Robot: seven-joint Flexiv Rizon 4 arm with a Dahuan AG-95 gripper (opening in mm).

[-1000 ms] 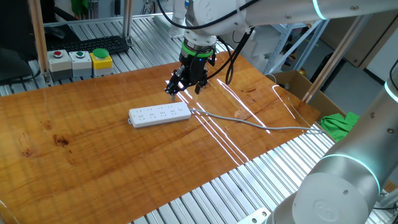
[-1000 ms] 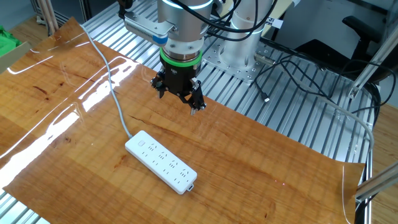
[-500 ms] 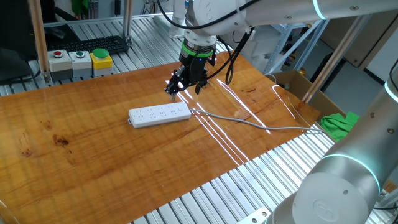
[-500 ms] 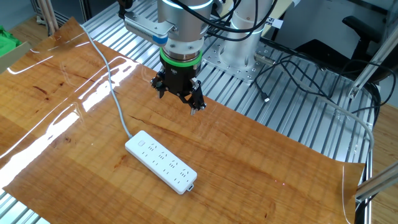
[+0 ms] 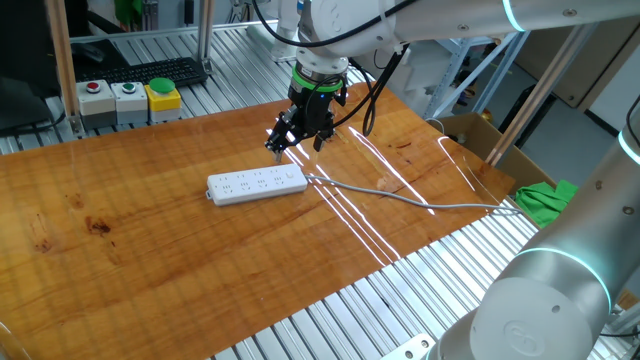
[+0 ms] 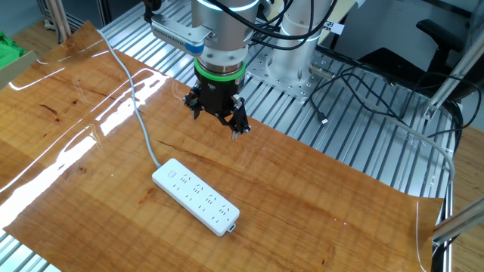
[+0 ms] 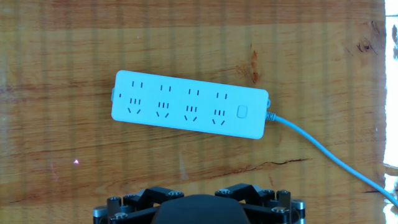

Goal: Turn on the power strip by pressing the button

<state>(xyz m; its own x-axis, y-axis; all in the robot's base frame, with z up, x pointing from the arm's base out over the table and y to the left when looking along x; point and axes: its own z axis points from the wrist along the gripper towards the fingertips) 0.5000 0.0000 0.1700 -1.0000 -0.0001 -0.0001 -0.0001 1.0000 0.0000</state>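
The white power strip [image 5: 257, 185] lies flat on the wooden table [image 5: 150, 260], its grey cable [image 5: 400, 196] running off to the right. It also shows in the other fixed view [image 6: 195, 196] and in the hand view [image 7: 189, 104]. The button [image 7: 242, 112] is a small pale switch at the strip's cable end, also seen in the other fixed view [image 6: 172, 175]. My gripper [image 5: 285, 142] hangs above the table on the near side of the strip, apart from it; it shows in the other fixed view [image 6: 236, 130] too. The hand view shows only the gripper's dark body, not the fingertips.
Red, green and large yellow-based pushbutton boxes [image 5: 130, 97] and a keyboard [image 5: 160, 70] stand at the back left. A cardboard box [image 5: 480, 135] and green cloth [image 5: 545, 200] sit at the right. Part of my own arm [image 5: 560, 300] fills the front right corner.
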